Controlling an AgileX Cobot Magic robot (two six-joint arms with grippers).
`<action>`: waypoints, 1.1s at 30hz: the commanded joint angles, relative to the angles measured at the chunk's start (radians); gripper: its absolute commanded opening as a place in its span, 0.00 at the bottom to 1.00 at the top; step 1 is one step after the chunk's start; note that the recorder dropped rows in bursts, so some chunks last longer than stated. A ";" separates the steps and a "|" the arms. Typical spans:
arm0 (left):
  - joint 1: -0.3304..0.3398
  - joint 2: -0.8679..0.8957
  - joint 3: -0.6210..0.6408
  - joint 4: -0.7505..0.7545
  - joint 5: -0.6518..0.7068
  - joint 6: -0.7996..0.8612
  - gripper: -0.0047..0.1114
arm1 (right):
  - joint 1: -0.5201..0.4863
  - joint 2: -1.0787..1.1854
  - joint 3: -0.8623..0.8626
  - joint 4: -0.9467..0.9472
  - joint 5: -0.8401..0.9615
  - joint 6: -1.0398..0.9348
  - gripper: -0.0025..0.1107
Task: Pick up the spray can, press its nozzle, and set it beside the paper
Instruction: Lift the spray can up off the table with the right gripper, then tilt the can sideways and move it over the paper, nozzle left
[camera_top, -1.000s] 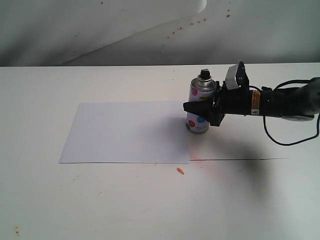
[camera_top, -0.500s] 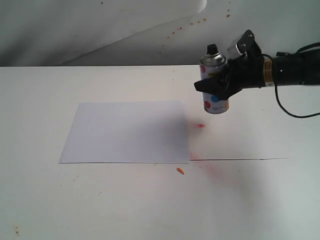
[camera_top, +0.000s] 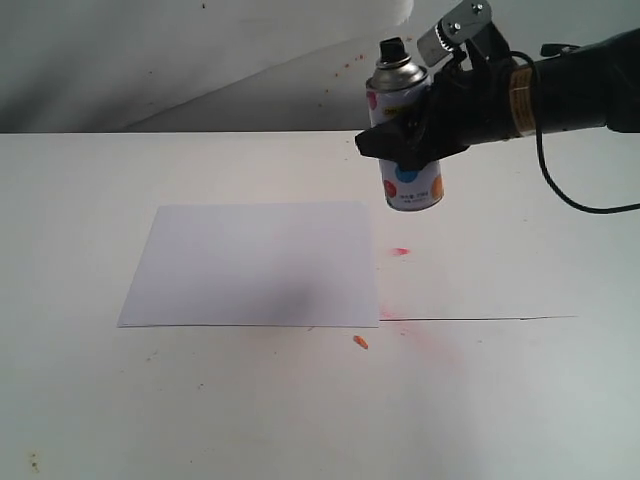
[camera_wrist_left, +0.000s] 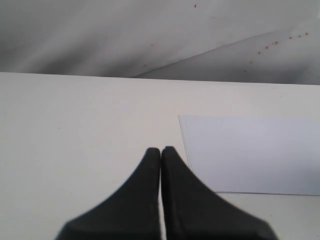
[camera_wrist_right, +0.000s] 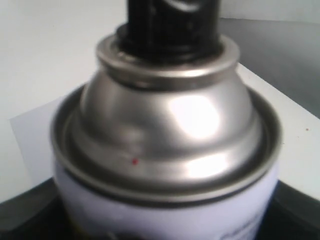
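Black right tool (camera_top: 396, 140) and arm (camera_top: 575, 88), yellowish label band (camera_top: 517, 101), grey camera block (camera_top: 455, 24), black cable (camera_top: 575, 202)

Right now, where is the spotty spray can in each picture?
Exterior view: the spray can is at the upper middle, held in the air by the right gripper, up and right of the paper's far corner.
Left wrist view: not in it.
Right wrist view: the spray can fills the picture, silver shoulder and black nozzle close up.
Shared landmark: the paper; what seems its corner shows behind the can.
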 joint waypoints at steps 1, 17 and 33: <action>-0.005 -0.004 0.004 0.000 -0.007 -0.001 0.06 | 0.029 -0.057 0.060 0.020 0.094 0.036 0.02; -0.005 -0.004 0.004 0.000 -0.007 -0.001 0.06 | 0.032 -0.078 0.107 0.080 0.126 -0.062 0.02; -0.005 -0.004 0.004 0.000 -0.007 -0.001 0.06 | 0.216 -0.078 0.170 0.964 0.644 -1.148 0.02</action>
